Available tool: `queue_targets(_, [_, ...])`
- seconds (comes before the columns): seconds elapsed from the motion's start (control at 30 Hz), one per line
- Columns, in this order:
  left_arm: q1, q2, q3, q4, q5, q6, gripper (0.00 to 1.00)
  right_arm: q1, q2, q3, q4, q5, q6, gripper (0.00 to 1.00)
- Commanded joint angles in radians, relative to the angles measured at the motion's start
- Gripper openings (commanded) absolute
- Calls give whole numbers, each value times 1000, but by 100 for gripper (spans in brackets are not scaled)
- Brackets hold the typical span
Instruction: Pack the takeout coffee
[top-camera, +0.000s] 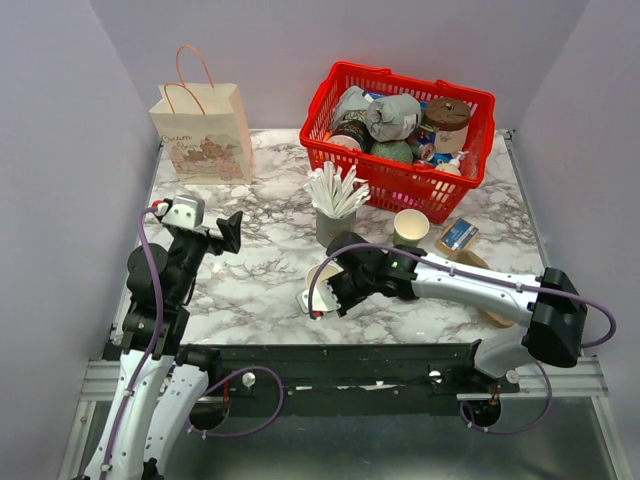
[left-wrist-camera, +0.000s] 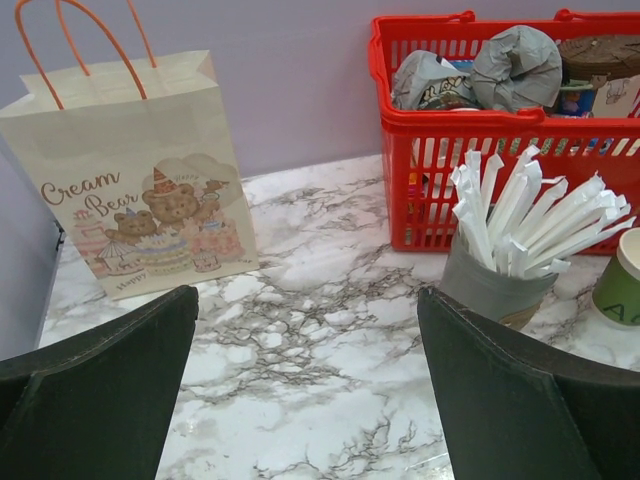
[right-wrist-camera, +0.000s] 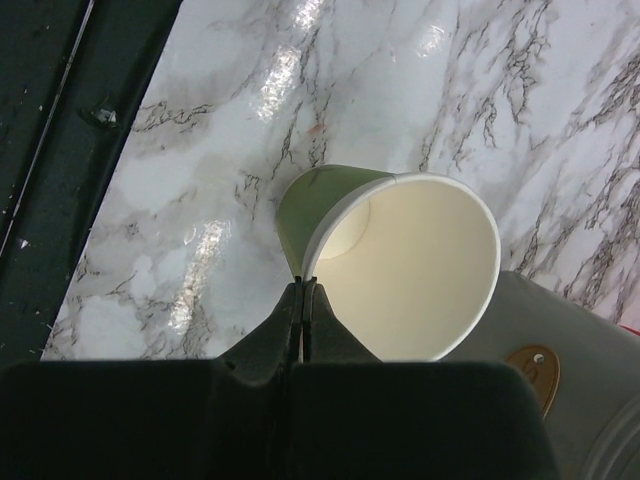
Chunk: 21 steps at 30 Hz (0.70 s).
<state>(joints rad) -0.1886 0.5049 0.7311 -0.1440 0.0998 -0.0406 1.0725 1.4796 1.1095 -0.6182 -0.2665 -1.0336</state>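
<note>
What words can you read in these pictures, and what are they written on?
"Cream Bear": on the paper bag, in brown curly letters.
Small line beneath the bag's bears: begins with "Happy", the rest too small to read.
Dark mark on the upright green cup: cut off at the picture's edge, unreadable.
Labels inside the red basket: blurred.
The cup pinched in the right gripper: no writing shows.
</note>
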Motion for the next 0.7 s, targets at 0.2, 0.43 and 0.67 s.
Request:
queue_targets(0.2, [11,7,-4,6,86,-1,99,6,-81,15,-73,26,-6,41])
queue_targets(0.43, [57,137,120,-202,228,193,99,-74,-240,7,-135,-22,149,46])
queue_targets(0.67, [66,313,224,-259,259,289,99,-293,-447,-131,-222,-22,377,62])
